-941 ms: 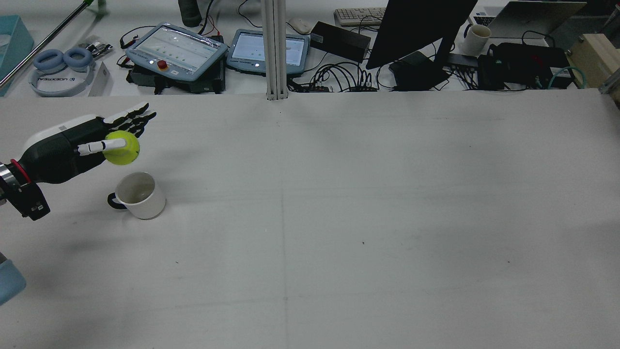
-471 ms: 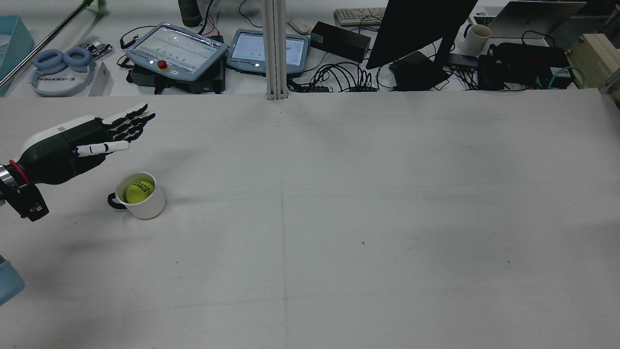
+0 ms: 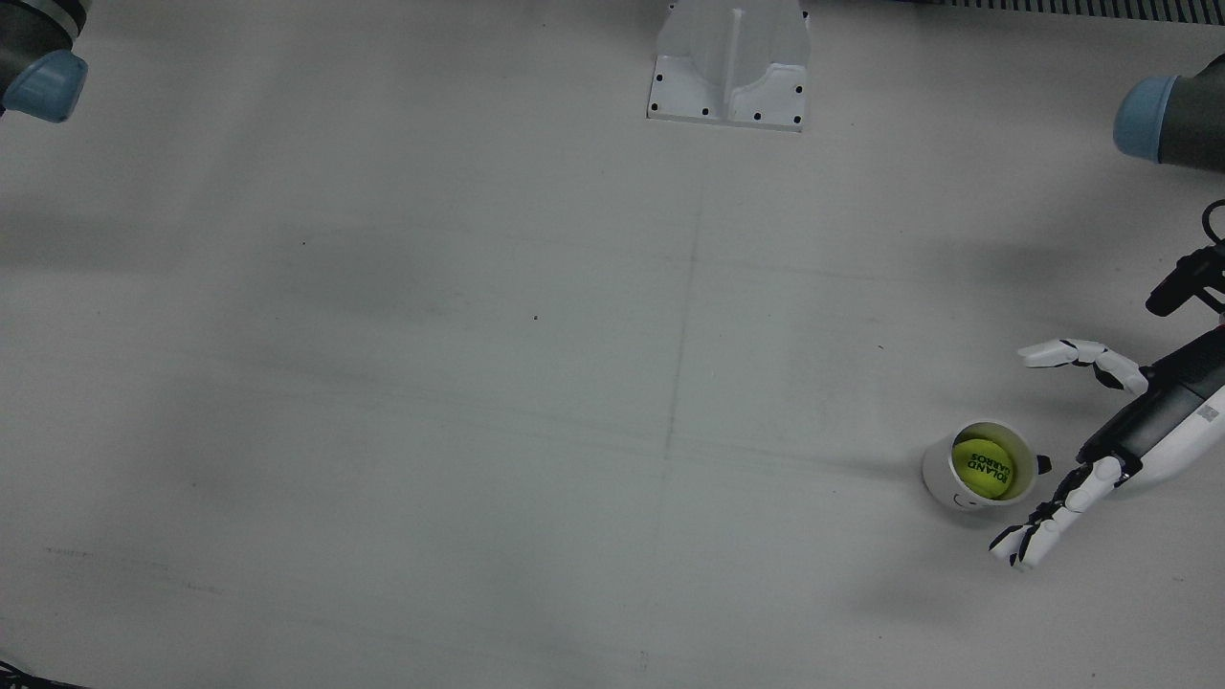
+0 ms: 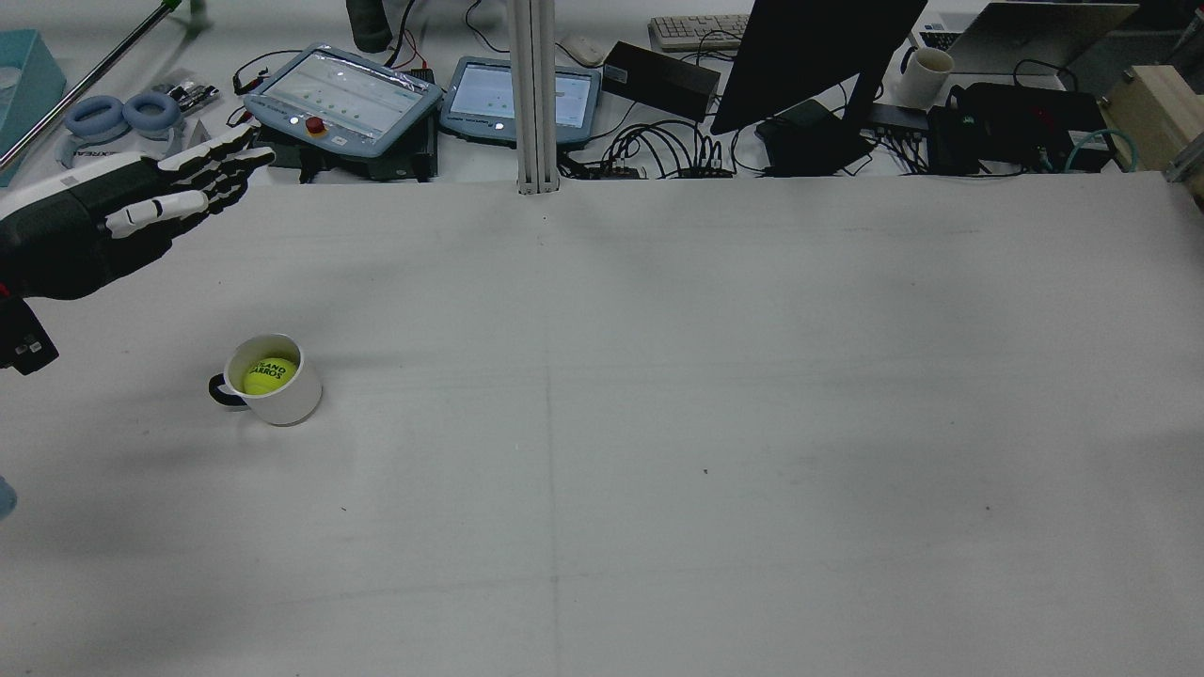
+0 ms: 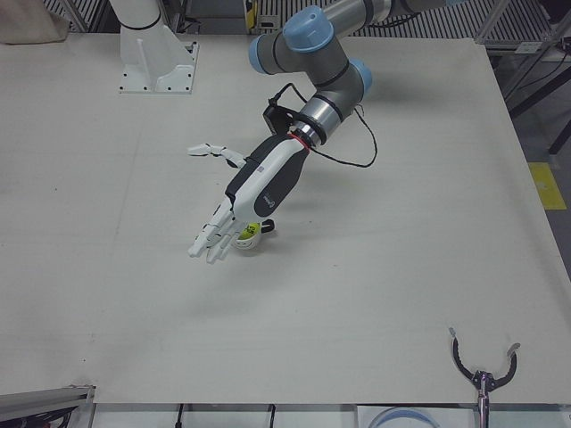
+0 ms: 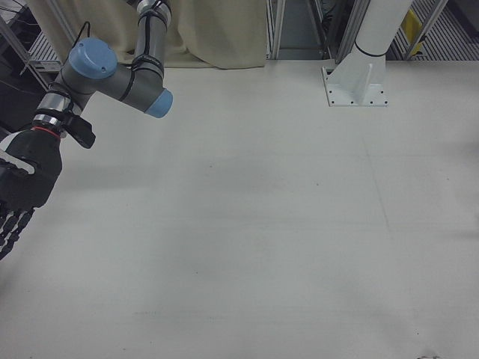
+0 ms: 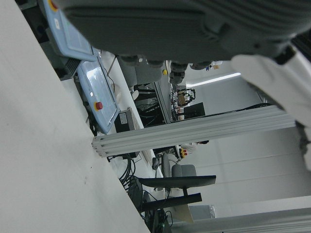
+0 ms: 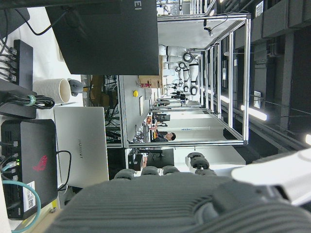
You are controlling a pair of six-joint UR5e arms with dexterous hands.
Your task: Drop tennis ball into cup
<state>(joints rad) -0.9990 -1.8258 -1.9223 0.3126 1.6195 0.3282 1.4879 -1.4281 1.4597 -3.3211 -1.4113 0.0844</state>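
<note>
The yellow-green tennis ball lies inside the white cup, which stands upright on the table's left side in the rear view. Both show in the front view: ball, cup. My left hand is open and empty, fingers spread, raised above and behind the cup and apart from it. In the front view the left hand hovers beside the cup. In the left-front view the left hand covers most of the cup, with a bit of the ball showing. My right hand is open and empty at the table's right side.
A black cup handle points toward the robot's left. Beyond the table's far edge lie teach pendants, headphones, cables and a monitor. A metal post stands at the back centre.
The left hand let go of the ball, which dropped into the cup. The open hand has since risen and drawn back to the left, away from the cup.
</note>
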